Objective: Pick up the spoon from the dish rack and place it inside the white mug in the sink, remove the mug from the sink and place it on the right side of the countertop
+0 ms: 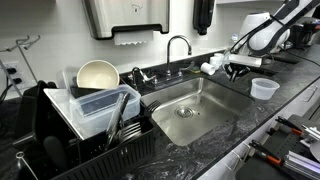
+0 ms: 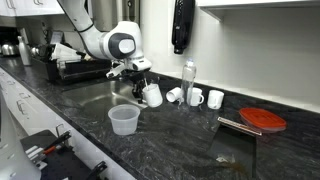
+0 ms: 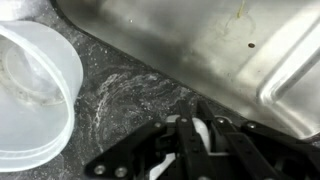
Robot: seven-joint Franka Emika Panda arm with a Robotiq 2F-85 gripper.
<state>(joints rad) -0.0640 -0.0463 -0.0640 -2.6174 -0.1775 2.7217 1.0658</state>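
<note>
Slippage is worrying us most: the pincer [image 2: 142,80] is clamping the small plain cylindrical white mug [image 2: 152,96], seemingly by its rim, and holding it just below itself over the glossy black stone tabletop [image 2: 190,145], beside the rectangular stainless-steel sink [image 1: 215,105]. Lowering carelessly, we are risking a knock against the wide translucent round tub [image 2: 123,120] sitting near the pincer's side. That tub is looking empty; whether the mug is carrying the spoon, we are failing to tell.
</note>
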